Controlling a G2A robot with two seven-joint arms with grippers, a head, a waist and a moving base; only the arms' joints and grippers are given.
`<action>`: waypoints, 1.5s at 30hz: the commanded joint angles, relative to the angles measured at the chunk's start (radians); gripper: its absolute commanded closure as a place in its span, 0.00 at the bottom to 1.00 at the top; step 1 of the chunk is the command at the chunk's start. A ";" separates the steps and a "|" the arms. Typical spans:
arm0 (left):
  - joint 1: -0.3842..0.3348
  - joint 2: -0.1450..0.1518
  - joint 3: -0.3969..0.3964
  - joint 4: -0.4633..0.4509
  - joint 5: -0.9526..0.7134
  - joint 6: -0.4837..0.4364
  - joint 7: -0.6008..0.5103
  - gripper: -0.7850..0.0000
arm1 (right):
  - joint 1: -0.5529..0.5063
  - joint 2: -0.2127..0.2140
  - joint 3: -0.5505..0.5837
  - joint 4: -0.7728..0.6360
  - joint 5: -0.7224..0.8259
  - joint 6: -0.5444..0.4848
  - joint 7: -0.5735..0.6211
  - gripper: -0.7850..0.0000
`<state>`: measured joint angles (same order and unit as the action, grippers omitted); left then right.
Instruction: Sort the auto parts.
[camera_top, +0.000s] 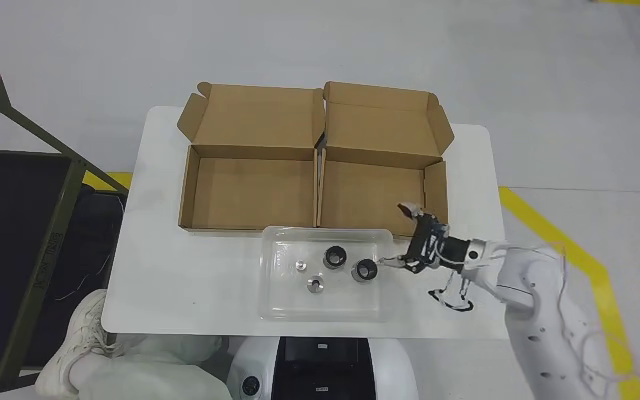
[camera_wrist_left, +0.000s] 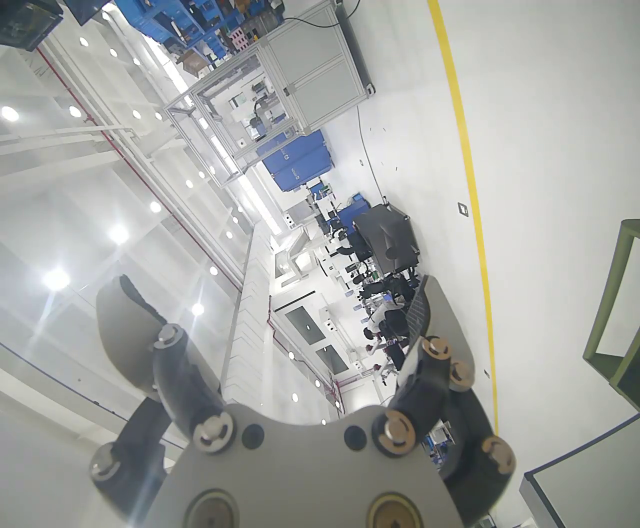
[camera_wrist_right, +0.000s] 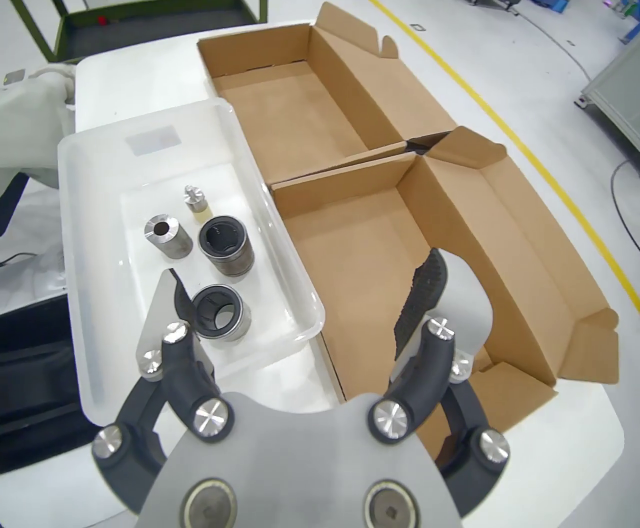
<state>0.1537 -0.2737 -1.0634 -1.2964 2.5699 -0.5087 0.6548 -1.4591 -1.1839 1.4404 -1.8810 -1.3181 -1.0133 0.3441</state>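
Observation:
A clear plastic tray (camera_top: 275, 300) (camera_wrist_right: 90, 145) sits at the table's front edge and holds several metal parts. Two are black-lined bearing sleeves (camera_top: 335, 256) (camera_top: 364, 269) (camera_wrist_right: 226, 247) (camera_wrist_right: 219, 311). A plain steel bushing (camera_top: 316, 285) (camera_wrist_right: 168, 235) and a small stepped pin (camera_top: 298, 266) (camera_wrist_right: 195, 199) lie beside them. My right gripper (camera_top: 403, 238) (camera_wrist_right: 305, 295) hangs open at the tray's right end, above the tray's rim and the right box's near wall, one finger next to the nearest sleeve, holding nothing. My left gripper (camera_wrist_left: 272, 310) is open, pointing sideways across the hall.
Two open cardboard boxes (camera_top: 250, 190) (camera_top: 380, 195) (camera_wrist_right: 300, 110) (camera_wrist_right: 400, 280) stand side by side behind the tray, lids folded back, nothing visible inside them. White table (camera_top: 150, 250) surface surrounds them. A dark cart stands left of the table.

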 joint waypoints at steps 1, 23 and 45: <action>0.000 0.000 0.000 0.000 0.000 0.000 0.000 0.00 | 0.015 0.005 -0.035 -0.008 0.005 0.001 0.039 0.00; 0.000 0.000 0.000 0.000 0.000 0.000 0.000 0.00 | 0.136 0.071 -0.286 0.012 0.048 0.001 0.296 0.00; 0.000 0.000 0.000 0.000 0.000 0.000 0.000 0.00 | 0.198 0.097 -0.395 0.075 0.026 0.023 0.398 0.07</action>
<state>0.1537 -0.2737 -1.0634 -1.2964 2.5699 -0.5087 0.6548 -1.2653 -1.0863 1.0522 -1.8111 -1.2921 -0.9939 0.7382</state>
